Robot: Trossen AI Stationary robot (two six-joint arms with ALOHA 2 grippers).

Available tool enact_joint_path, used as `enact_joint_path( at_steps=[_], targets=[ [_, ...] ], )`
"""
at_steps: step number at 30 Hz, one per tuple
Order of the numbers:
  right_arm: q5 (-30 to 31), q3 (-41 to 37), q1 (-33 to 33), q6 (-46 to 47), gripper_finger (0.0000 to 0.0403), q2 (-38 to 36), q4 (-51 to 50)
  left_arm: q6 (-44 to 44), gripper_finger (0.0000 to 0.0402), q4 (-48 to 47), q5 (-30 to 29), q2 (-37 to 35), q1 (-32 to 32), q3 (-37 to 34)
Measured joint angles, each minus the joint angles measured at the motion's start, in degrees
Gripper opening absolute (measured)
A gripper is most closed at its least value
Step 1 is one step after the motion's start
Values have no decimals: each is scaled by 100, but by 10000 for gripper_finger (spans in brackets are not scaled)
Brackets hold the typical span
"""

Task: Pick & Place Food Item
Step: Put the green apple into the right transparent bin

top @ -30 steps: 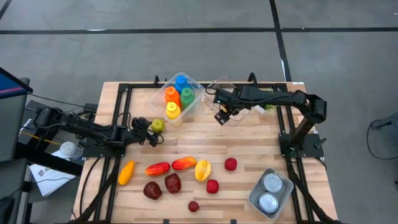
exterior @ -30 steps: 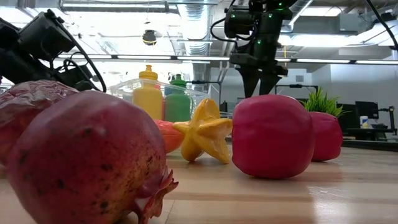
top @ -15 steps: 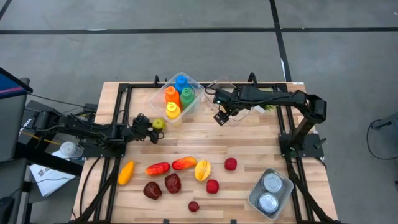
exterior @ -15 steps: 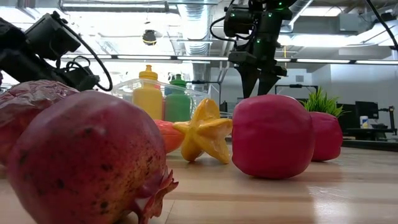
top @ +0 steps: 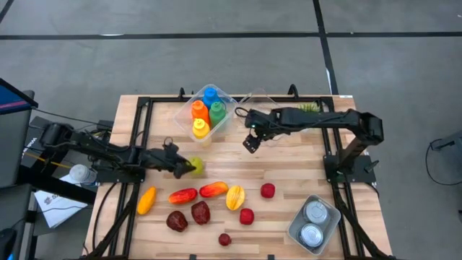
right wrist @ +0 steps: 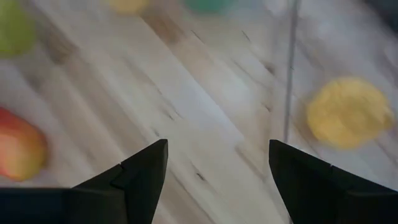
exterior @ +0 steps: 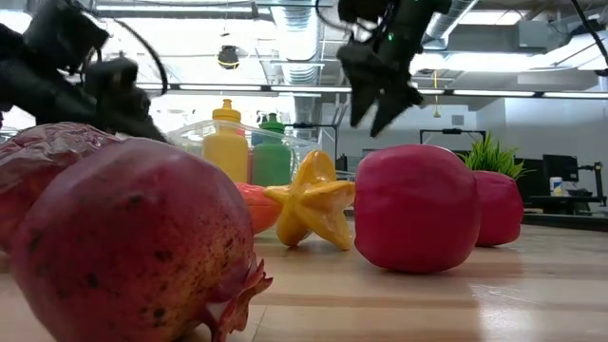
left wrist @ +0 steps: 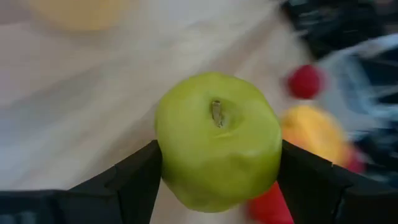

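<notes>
while clamped between both fingers of the left gripper (left wrist: 217, 171), sits the green apple (left wrist: 217, 149) stem-up, filling the gap from pad to pad. seen from above, rides at the tip of the left arm over the left half of the wooden table (top: 289, 155), just beside the clear bin of coloured bottles (top: 207, 114) and close above the row of fruit: orange mango (top: 146, 200), red-orange pepper (top: 182, 195), peach-coloured fruit (top: 214, 189), yellow starfruit (top: 234, 196). farther toward the front edge lie two dark pomegranates (top: 189, 217) and small red fruits (top: 247, 216). over the table's middle hangs the right gripper (top: 250, 141), fingers spread apart with nothing between them, only bare planks showing through the gap in its wrist view. near the front right corner stands a grey tub holding two tins (top: 312, 223). from table height, looms a pomegranate up close, with starfruit and a red fruit behind it.
</notes>
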Motion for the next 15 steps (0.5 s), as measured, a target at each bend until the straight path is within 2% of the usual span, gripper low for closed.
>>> enact_joint_path(
  at_steps=[4,8,11,15],
  targets=[
    [-28,0,241,-302,271,-265,597,-108,269,742,64,-19,-310,5],
    [-308,0,501,-600,271,-513,1266,-446,269,1459,50,-35,-462,10],
    [-567,0,747,-1104,271,-655,1800,-679,269,2335,17,-41,-481,10],
    [-605,0,1094,-1642,271,-778,2337,-684,269,3607,-56,-41,-479,11]
  ],
)
